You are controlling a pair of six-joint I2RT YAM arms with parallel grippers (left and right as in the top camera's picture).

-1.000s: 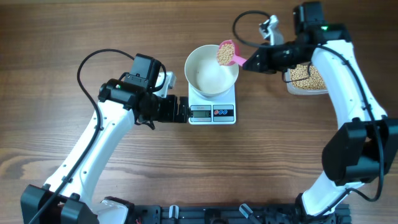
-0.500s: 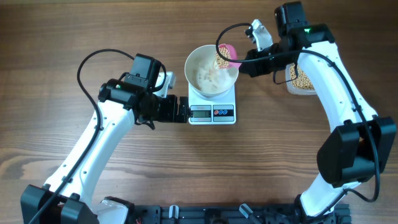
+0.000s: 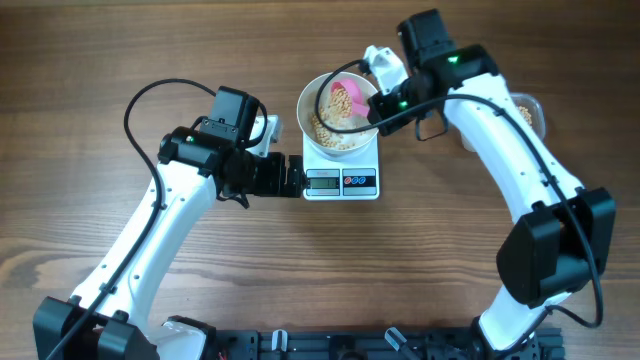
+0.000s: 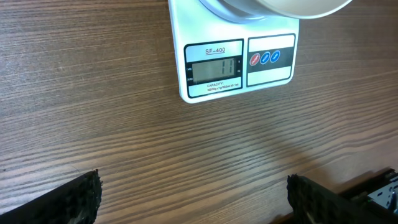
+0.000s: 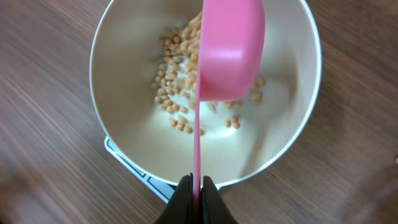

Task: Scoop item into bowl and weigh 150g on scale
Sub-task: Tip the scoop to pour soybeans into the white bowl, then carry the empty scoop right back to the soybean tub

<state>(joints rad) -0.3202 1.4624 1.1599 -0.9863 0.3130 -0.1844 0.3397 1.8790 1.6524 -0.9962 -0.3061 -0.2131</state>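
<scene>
Right hand [image 5: 194, 198] pinched shut on the pink scoop [image 5: 229, 50] handle, long axis running straight out from hand over the white bowl [image 5: 124, 146] on the scale [image 4: 239, 65], soybeans [image 5: 169, 93] directly beneath in the bowl; left hand [image 3: 285, 177] gaping empty beside scale, farther off.

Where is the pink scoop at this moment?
In the overhead view the pink scoop is tipped over the white bowl on the scale, its handle pinched from the right side by the right gripper.
</scene>
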